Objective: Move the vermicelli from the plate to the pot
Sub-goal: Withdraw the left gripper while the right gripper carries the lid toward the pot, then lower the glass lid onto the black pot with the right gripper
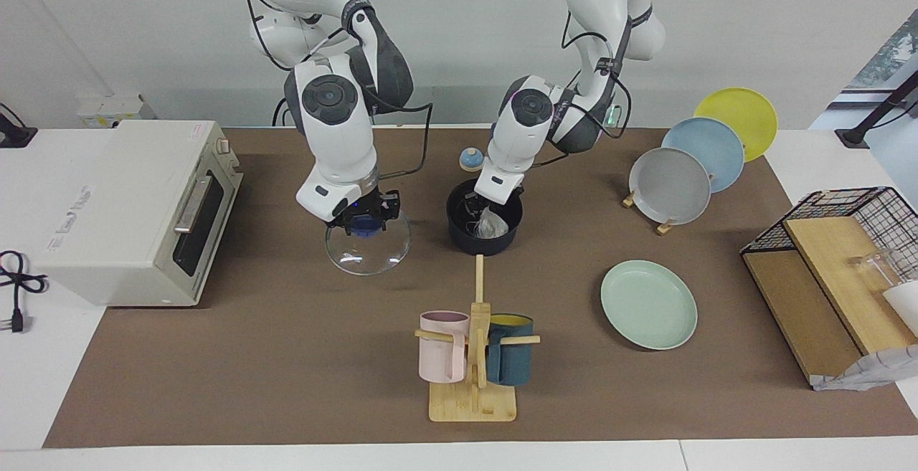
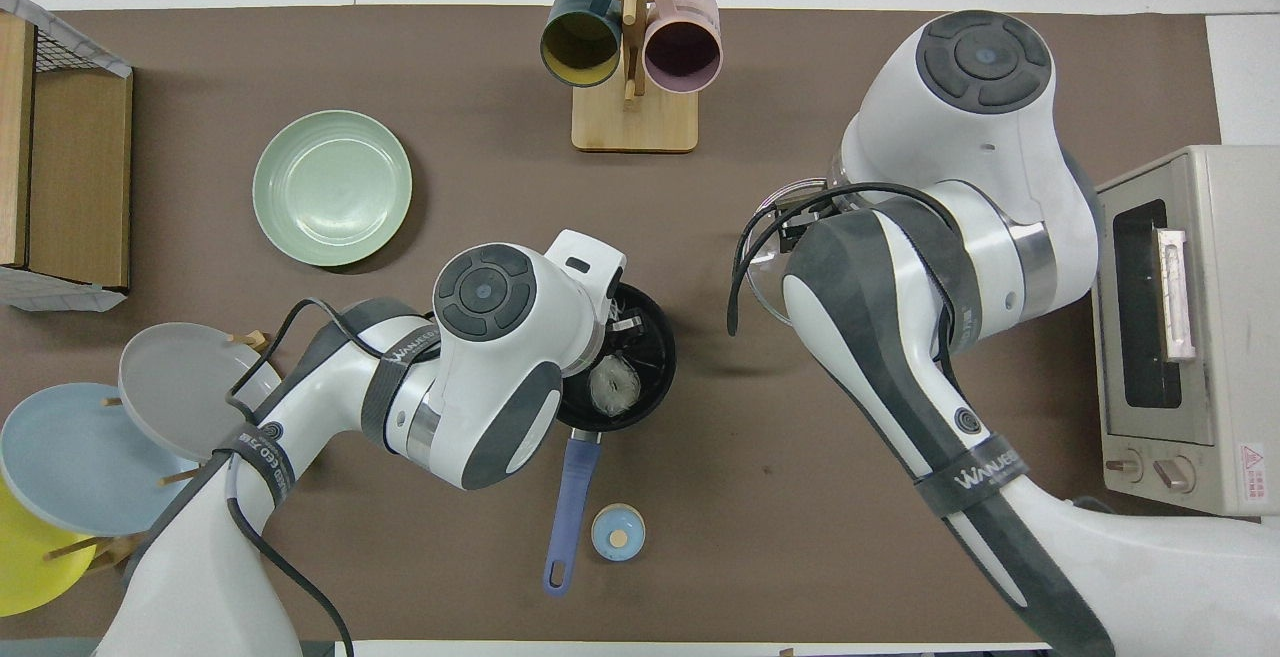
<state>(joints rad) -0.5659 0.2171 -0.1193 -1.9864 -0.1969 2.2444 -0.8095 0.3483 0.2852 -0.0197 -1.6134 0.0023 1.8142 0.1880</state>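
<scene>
One nest of vermicelli (image 1: 492,224) (image 2: 612,384) lies inside the pot (image 1: 466,241) (image 2: 655,372), on its black bottom; a second nest I cannot find. The left pincer (image 1: 475,210) (image 2: 622,322) is down inside the pot, just beside the nest, and I cannot tell how wide its fingers stand or whether they touch the strands. The pot's blue handle (image 2: 570,512) points toward the robots, and a small round blue lid with a wooden knob (image 1: 470,160) (image 2: 618,533) sits near it on the table (image 1: 287,356) (image 2: 780,497).

The pale green plate (image 1: 648,304) (image 2: 332,187) lies bare on the table, well apart from the left pincer, toward the left arm's end and farther from the robots than the pot.

The right pincer (image 1: 366,226) is at the blue knob of a glass lid (image 1: 368,247) (image 2: 775,247), which is tilted beside the pot toward the right arm's end. It seems closed around the knob, but the fingers are too dark to be sure.

Farther from the robots than both pincers stands a wooden mug tree (image 1: 477,356) (image 2: 632,87) with a pink mug (image 1: 443,348) (image 2: 683,47) and a dark teal mug (image 1: 509,350) (image 2: 582,42). A grey plate (image 1: 670,186) (image 2: 175,387), a light blue plate (image 1: 706,152) (image 2: 70,457) and a yellow plate (image 1: 739,120) (image 2: 25,547) lean in a rack at the left arm's end, near a wire basket with wooden boards (image 1: 839,270) (image 2: 60,167). A white toaster oven (image 1: 129,206) (image 2: 1190,327) stands at the right arm's end.
</scene>
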